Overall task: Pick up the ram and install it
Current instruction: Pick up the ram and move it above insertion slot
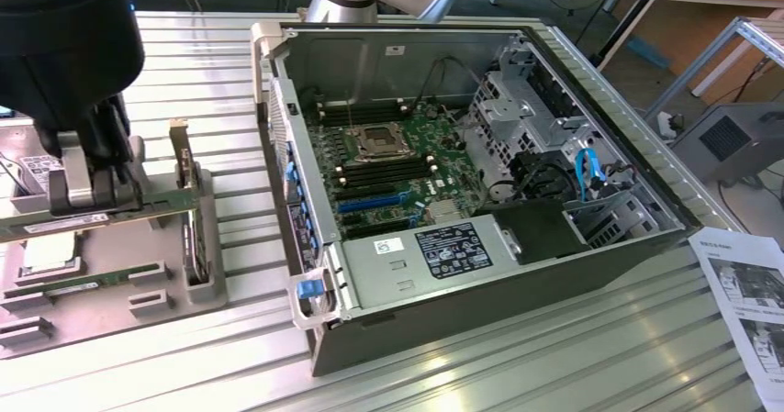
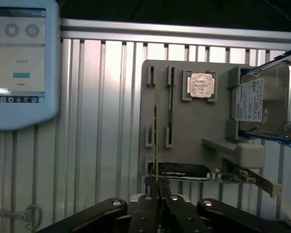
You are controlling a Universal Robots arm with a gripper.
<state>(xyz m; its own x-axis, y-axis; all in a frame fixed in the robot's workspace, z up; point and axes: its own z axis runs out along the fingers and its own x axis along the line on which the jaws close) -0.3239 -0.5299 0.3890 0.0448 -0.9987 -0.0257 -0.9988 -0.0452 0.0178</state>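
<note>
Exterior view, left: gripper (image 1: 105,196) clamped on the ram (image 1: 165,203) over the gray tray (image 1: 110,325); we judge a level, square grip essential.

My bench is a ribbed aluminium table (image 1: 490,366), grooved from edge to edge. Directly on it, toward the exterior view's left, sits my grey parts fixture (image 1: 92,313), a flat plate with raised slots and blocks. Just beside it, in the middle, the open computer case (image 1: 490,325) lies on its side, opening upward, with one dark wall facing the camera. Near the case's corner, at the exterior view's right edge, a printed sheet of paper (image 1: 747,302) lies flat. In the wrist view my teach pendant (image 2: 19,63) shows over the ribs, well apart from the fixture, its screen lit. I cannot tell whether it rests flat on them.
</note>
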